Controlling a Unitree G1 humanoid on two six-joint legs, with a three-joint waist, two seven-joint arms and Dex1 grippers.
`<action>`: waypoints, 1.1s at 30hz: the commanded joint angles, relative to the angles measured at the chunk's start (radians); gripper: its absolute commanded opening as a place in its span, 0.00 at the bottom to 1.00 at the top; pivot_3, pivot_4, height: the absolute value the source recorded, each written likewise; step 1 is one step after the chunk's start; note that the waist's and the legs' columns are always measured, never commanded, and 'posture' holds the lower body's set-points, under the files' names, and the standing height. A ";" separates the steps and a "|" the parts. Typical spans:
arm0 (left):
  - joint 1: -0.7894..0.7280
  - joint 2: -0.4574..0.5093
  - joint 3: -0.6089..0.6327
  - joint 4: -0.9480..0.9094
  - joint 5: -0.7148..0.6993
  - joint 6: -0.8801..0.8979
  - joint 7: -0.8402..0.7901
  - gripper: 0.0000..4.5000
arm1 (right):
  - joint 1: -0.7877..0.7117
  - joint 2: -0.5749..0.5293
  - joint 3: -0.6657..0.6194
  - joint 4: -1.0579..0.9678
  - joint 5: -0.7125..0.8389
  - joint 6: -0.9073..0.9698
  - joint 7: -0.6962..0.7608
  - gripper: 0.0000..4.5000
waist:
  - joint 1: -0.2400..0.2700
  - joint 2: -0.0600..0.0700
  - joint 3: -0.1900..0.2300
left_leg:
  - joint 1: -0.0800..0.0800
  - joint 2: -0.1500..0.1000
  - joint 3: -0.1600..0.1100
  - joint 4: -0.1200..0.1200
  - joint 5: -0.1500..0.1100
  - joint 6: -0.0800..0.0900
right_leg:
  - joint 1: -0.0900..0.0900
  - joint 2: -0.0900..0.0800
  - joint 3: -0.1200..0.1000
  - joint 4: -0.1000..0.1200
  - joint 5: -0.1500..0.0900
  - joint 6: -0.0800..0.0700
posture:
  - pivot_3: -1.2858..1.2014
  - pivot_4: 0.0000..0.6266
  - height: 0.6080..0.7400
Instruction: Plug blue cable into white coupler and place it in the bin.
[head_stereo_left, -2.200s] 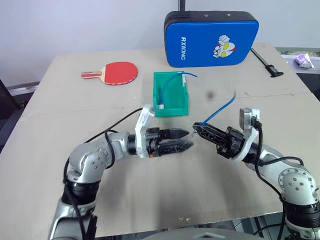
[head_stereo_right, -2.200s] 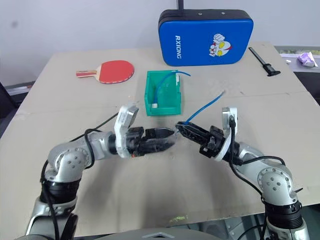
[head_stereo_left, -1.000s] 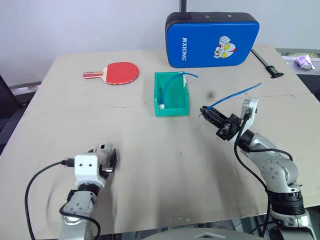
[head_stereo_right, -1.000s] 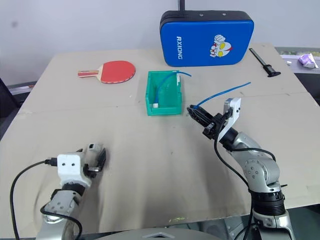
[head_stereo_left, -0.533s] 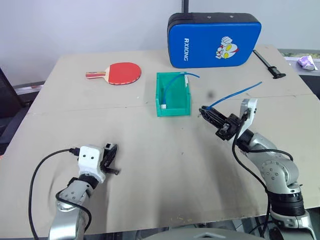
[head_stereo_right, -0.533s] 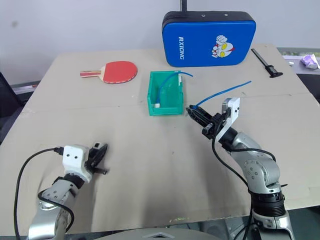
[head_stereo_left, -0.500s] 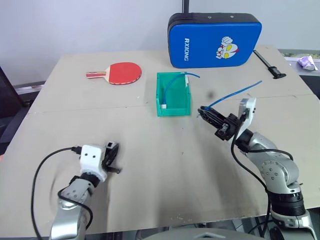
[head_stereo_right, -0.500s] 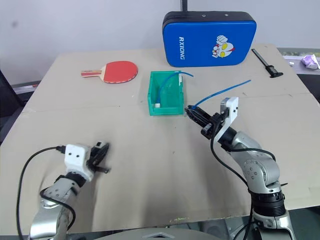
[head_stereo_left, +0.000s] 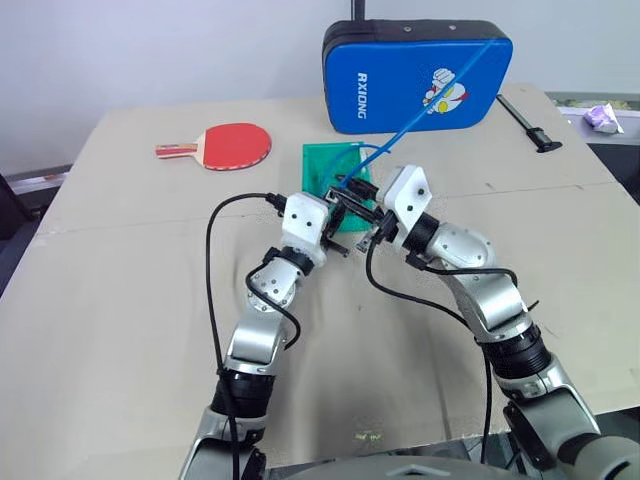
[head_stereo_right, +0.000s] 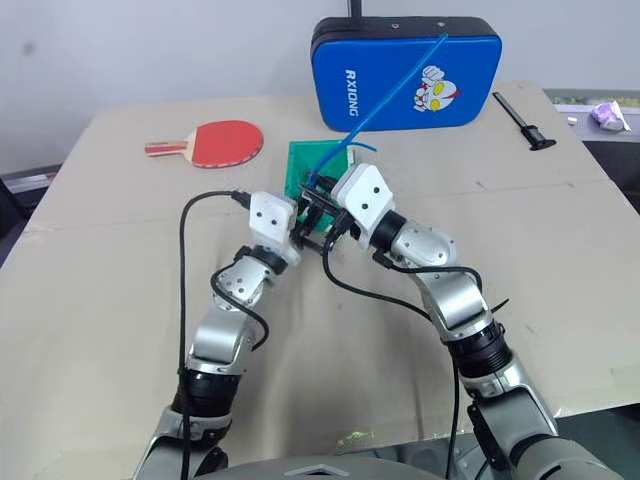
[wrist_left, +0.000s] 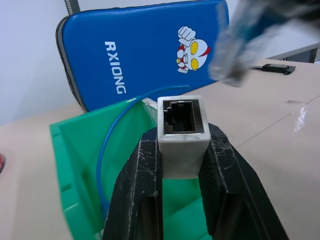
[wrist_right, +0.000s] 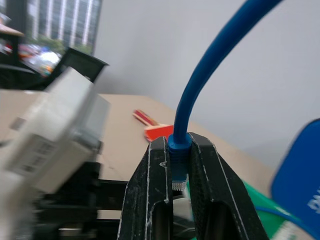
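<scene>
My left gripper (wrist_left: 182, 137) is shut on the white coupler (wrist_left: 182, 120), whose dark socket faces back toward the wrist camera. My right gripper (wrist_right: 178, 145) is shut on the blue cable (wrist_right: 215, 65) just behind its plug. The two grippers meet tip to tip above the table, left gripper (head_stereo_left: 343, 213) just below right gripper (head_stereo_left: 356, 190). The plug hovers close to the coupler, apart from it. The blue cable (head_stereo_left: 430, 90) rises toward the far right. Right behind the grippers sits the green bin (head_stereo_left: 320, 152).
Another blue cable (wrist_left: 107, 145) lies in the bin. A big blue padded case (head_stereo_left: 418, 75) stands at the table's back. A red paddle (head_stereo_left: 232, 145) lies at the back left, and a black tool (head_stereo_left: 530, 125) at the back right.
My left arm has swung up and right from the table's near left to the middle. My right gripper has moved left and rolled, so the cable now points up toward the case.
</scene>
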 joint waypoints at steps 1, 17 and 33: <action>-0.008 0.003 -0.012 -0.023 0.009 -0.029 -0.003 0.08 | -0.021 0.015 -0.010 -0.005 -0.027 -0.066 0.002 0.00 | -0.001 0.000 0.000 | 0.000 0.000 0.000 0.000 0.000 0.000 | 0.000 0.000 0.000 0.000 0.000 0.000 | 0.52 0.24 1.00; 0.000 0.012 -0.022 -0.050 0.012 -0.018 -0.021 0.08 | 0.025 0.007 0.028 0.028 -0.113 -0.037 0.034 0.00 | -0.001 0.000 0.000 | 0.001 0.000 0.000 0.000 0.000 0.000 | 0.000 0.001 0.000 0.001 0.000 -0.001 | 0.52 0.24 1.00; 0.009 0.013 -0.036 -0.072 0.024 -0.009 -0.014 0.08 | 0.014 -0.015 0.038 0.039 -0.200 0.067 0.044 0.00 | -0.002 0.000 0.000 | 0.001 0.000 0.000 0.000 0.000 0.000 | 0.000 0.001 0.000 0.001 0.000 -0.001 | 0.52 0.24 1.00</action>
